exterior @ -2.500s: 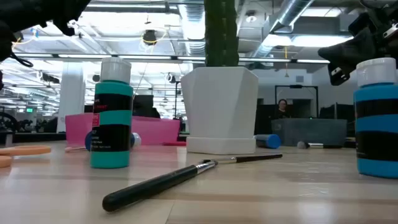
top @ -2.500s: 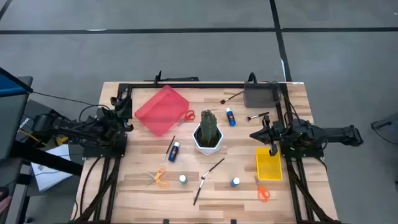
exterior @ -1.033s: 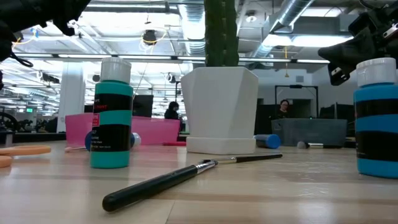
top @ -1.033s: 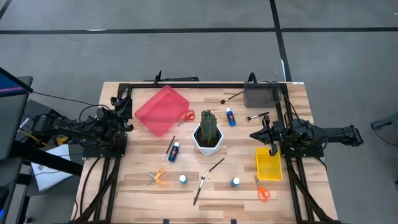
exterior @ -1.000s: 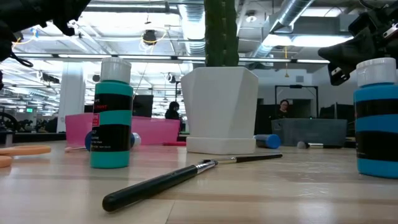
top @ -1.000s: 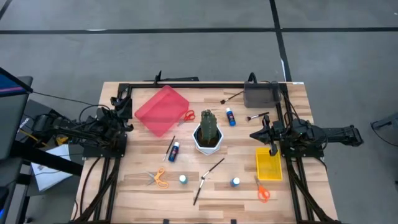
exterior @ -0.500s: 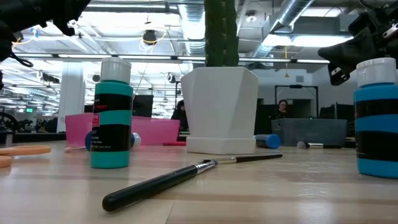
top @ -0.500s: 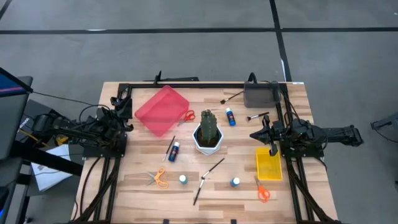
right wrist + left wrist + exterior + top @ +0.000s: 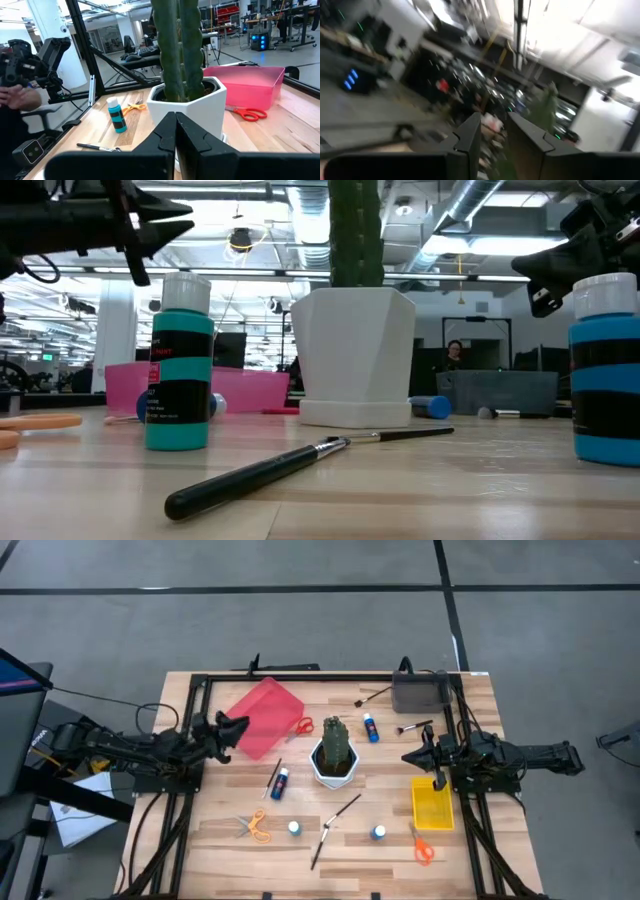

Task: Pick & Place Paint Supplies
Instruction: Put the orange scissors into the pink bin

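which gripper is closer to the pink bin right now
Left. The left gripper hangs at the pink bin's edge; the right gripper sits across the table, beyond the cactus.

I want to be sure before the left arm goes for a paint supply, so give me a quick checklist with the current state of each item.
1. Left hand empty: ok, nothing between its slightly parted fingers.
2. Left hand over the table: ok, above the pink plastic bin's edge.
3. Right hand out of the way: ok, shut, beside the green cactus in its white pot.
4. Nearest target reachable: ok, the lying blue paint bottle with white cap and the thin dark paintbrush beside it are uncovered.
5. Left wrist view usable: not ok, blurred.
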Available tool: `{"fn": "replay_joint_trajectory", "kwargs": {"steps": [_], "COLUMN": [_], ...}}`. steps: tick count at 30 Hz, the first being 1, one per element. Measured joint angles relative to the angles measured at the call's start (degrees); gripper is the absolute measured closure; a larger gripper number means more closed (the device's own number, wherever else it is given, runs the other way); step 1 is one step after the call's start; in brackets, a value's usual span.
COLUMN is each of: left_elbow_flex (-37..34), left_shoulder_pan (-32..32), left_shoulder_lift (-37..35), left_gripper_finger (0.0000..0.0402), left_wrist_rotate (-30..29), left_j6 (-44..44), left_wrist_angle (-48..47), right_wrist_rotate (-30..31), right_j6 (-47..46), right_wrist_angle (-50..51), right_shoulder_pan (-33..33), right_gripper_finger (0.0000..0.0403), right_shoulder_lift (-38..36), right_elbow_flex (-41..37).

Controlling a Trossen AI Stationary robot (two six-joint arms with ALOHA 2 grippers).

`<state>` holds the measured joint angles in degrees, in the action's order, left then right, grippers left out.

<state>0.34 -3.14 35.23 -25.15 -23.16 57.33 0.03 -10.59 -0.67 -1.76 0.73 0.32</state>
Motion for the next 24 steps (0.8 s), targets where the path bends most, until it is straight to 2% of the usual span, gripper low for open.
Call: {"fn": "replay_joint_trajectory", "kwargs": {"steps": [6, 8, 10, 13, 16, 20, 24], "left_elbow_flex": [0.0, 0.0, 0.0, 0.0, 0.0, 0.0, 0.0], "left_shoulder_pan": [0.0, 0.0, 0.0, 0.0, 0.0, 0.0, 0.0], "left_shoulder_lift": [3.4, 4.0, 4.0, 3.9, 3.8, 3.8, 3.8], "left_gripper_finger": [0.0314, 0.0314, 0.0314, 0.0314, 0.0314, 0.0314, 0.0314], "left_wrist_rotate": [15.0, 18.2, 17.3, 11.6, 9.0, 10.3, 10.5], "left_j6": [-5.7, -5.8, -5.8, -5.7, -5.7, -5.4, 4.0], "left_wrist_angle": [-1.2, -0.8, -0.6, -0.2, -0.2, 0.3, 4.8], "right_wrist_rotate": [0.0, 0.0, 0.0, 0.0, 0.0, 0.0, 0.0], "right_j6": [0.0, 0.0, 0.0, 0.0, 0.0, 0.0, 0.0], "right_wrist_angle": [0.0, 0.0, 0.0, 0.0, 0.0, 0.0, 0.0], "right_shoulder_pan": [0.0, 0.0, 0.0, 0.0, 0.0, 0.0, 0.0], "right_gripper_finger": [0.0403, 0.0403, 0.0403, 0.0403, 0.0403, 0.0403, 0.0403], "right_shoulder_lift": [0.0, 0.0, 0.0, 0.0, 0.0, 0.0, 0.0], "right_elbow_flex": [0.0, 0.0, 0.0, 0.0, 0.0, 0.0, 0.0]}}
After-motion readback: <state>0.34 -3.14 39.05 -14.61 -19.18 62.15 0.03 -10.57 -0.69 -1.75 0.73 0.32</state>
